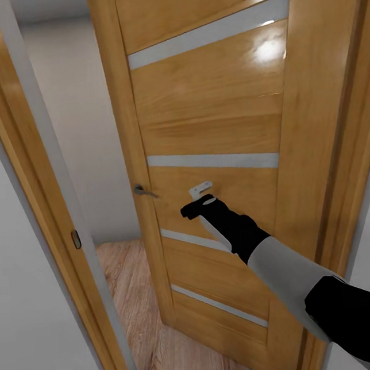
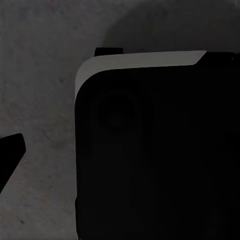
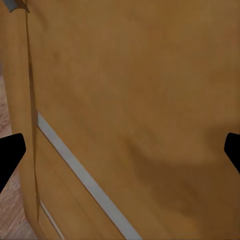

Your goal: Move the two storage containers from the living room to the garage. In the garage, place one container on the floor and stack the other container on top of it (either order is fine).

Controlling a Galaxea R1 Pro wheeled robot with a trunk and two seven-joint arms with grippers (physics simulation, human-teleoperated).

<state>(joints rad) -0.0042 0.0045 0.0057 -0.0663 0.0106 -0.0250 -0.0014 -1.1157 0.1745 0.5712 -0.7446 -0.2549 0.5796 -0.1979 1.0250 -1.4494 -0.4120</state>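
- The right gripper (image 1: 201,202), black with a white part at its tip, is held up against the face of a glossy honey-coloured wooden door (image 1: 217,117); whether it touches the wood cannot be told. In the right wrist view its 2 dark fingertips (image 3: 10,152) sit at opposite edges of the picture, so the jaws stand wide apart with nothing between them.
- The right arm (image 1: 300,275) runs back from it, black at the wrist, grey along the forearm, black again nearer the body.
- Near the gripper, at the door's free edge, sits a small grey metal lever handle (image 1: 144,191).
- The door carries 4 pale horizontal strips (image 1: 214,160) and stands partly ajar inside a matching wooden frame (image 1: 51,224).
- Through the gap lies light wood plank flooring (image 1: 128,290) and a beige wall (image 1: 79,123).
- The left wrist view shows dark grey mottled concrete floor (image 2: 40,100) beside a black rounded robot part (image 2: 155,155), with 1 dark fingertip (image 2: 9,155) at the edge; the left gripper's opening cannot be judged.
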